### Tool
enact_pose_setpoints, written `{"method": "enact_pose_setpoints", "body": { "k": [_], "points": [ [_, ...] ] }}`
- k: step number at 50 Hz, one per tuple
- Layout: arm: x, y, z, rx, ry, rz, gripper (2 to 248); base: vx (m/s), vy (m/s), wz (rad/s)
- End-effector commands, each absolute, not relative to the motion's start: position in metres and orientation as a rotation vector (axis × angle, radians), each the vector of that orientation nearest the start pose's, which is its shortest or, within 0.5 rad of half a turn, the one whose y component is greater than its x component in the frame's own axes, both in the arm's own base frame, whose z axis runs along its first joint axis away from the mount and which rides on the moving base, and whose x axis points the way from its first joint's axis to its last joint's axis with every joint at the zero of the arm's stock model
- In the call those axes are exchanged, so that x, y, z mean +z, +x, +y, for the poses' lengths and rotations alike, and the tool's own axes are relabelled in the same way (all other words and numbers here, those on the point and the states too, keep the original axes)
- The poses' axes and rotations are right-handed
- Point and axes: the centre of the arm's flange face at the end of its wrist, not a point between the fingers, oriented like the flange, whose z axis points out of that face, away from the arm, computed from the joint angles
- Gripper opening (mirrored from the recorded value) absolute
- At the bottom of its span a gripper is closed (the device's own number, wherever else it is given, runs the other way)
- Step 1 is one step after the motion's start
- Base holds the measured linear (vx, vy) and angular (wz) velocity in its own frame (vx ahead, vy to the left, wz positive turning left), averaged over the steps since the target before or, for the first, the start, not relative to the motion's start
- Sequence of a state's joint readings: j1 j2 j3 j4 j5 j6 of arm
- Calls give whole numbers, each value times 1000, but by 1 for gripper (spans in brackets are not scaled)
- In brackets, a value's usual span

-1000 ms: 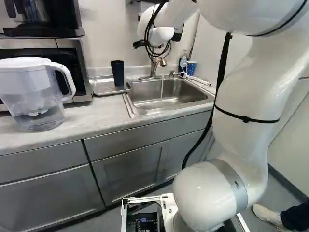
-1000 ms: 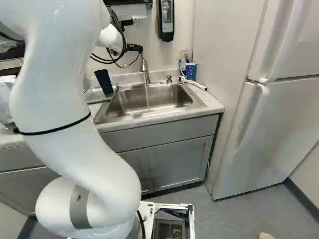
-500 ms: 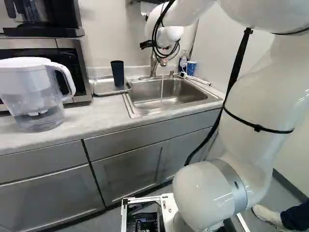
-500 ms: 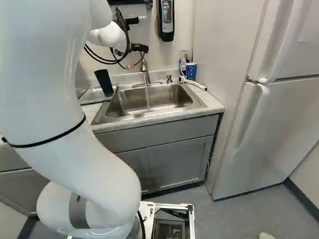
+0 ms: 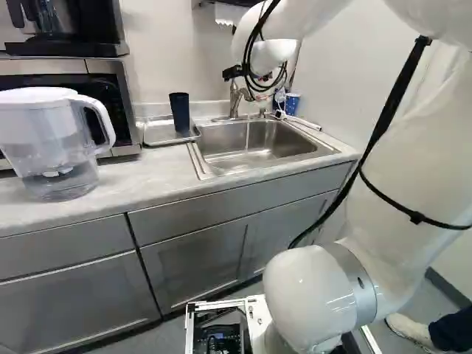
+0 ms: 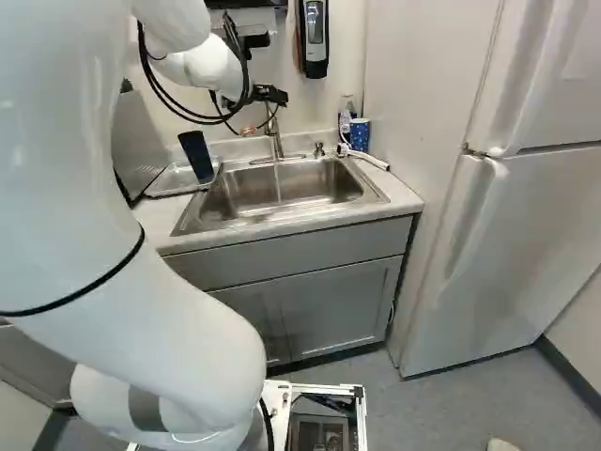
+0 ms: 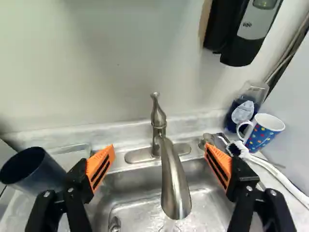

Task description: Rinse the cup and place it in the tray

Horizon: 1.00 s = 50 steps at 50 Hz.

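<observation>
The black two-fingered pincer with orange pads (image 7: 160, 149) stands open and grips nothing; the curved brushed-metal faucet (image 7: 175, 186) shows between its fingers, and no contact with it can be confirmed. Beside the pincer, outside its spread, is the tall dark blue cup (image 5: 180, 112), found upright, mouth up, on the shallow rectangular metal tray (image 5: 156, 136) next to the sink. Placement appears satisfied; whether the cup is rinsed cannot be determined. Handling assessment: the cup is probably light, stiff plastic, little prone to breakage but slippery if wet, and easily tipped by a knock near the rim. Should it need lifting, recommended hold is mid-wall, from two opposite sides, under moderate pressure. A thin stream of water (image 5: 248, 134) runs into the rectangular stainless steel sink (image 5: 198, 164); closing the metal faucet lever (image 7: 158, 115) is the likely remaining step. Farther out, past the sink, are a blue spotted mug (image 7: 264, 132) and a clear bottle of blue liquid (image 7: 245, 107).
</observation>
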<state>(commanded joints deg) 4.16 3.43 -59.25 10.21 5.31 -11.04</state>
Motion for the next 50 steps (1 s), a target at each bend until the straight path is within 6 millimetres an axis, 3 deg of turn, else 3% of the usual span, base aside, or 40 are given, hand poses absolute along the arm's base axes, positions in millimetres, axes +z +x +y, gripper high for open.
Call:
{"method": "enact_pose_setpoints", "body": {
  "k": [15, 50],
  "points": [
    [645, 478, 23, -1558, -2700, -88, 247, 0, 0, 0],
    [623, 459, 27, -1091, -2868, -133, 247, 0, 0, 0]
  ]
}}
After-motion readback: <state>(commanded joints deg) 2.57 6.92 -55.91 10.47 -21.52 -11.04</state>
